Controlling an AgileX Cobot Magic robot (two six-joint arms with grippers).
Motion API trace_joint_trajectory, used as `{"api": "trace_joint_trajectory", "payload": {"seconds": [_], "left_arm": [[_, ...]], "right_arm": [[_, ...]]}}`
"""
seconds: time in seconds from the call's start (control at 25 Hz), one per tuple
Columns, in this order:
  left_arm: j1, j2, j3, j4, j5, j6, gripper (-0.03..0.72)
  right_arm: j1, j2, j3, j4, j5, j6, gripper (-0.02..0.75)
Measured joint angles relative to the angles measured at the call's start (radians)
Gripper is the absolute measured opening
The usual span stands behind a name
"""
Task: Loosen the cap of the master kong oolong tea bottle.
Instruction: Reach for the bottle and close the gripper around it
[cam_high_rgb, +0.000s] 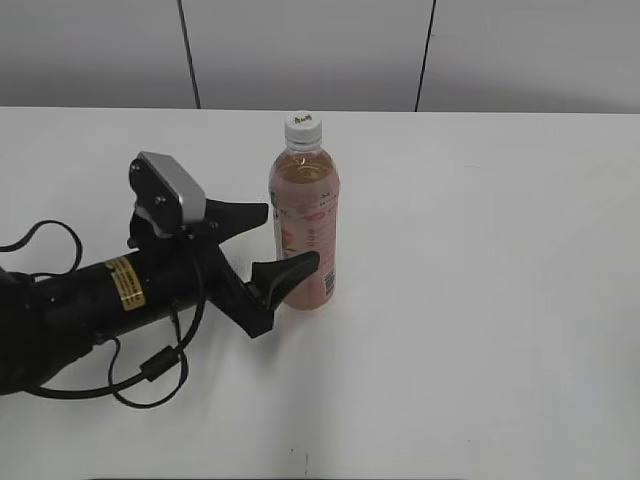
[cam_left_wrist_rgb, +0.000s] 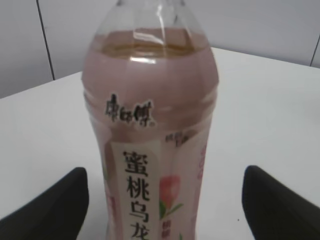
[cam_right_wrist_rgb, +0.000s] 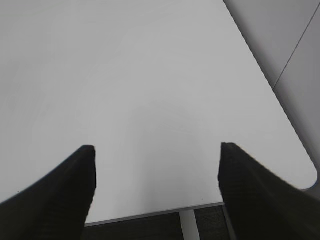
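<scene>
The bottle (cam_high_rgb: 304, 215) is standing upright near the middle of the table (cam_high_rgb: 480, 250), its long axis running vertically and its white cap (cam_high_rgb: 302, 125) pointing up. Its pink label is showing Chinese characters. The left end effector (cam_high_rgb: 282, 240) is spreading wide around its lower half, apparently not touching. The right end effector (cam_right_wrist_rgb: 156, 172) is hanging wide open over bare table.

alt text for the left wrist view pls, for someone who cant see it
A peach oolong tea bottle with a pink label stands upright and fills the frame, cut off above its shoulder. The left gripper is open: its two black fingers flank the bottle's lower body with gaps on both sides, above a white table.
</scene>
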Motion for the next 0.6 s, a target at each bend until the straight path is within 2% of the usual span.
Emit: {"api": "trace_joint_trajectory", "payload": {"seconds": [0.44,0.6], "left_arm": [[0.000,0.031,-0.084,0.003,0.000,-0.021,0.571],[0.000,0.048,-0.119,0.013,-0.002,-0.061,0.571]], "right_arm": [[0.000,0.000,0.000,0.000,0.000,0.000,0.577],[0.000,0.000,0.000,0.000,0.000,0.000,0.577]]}}
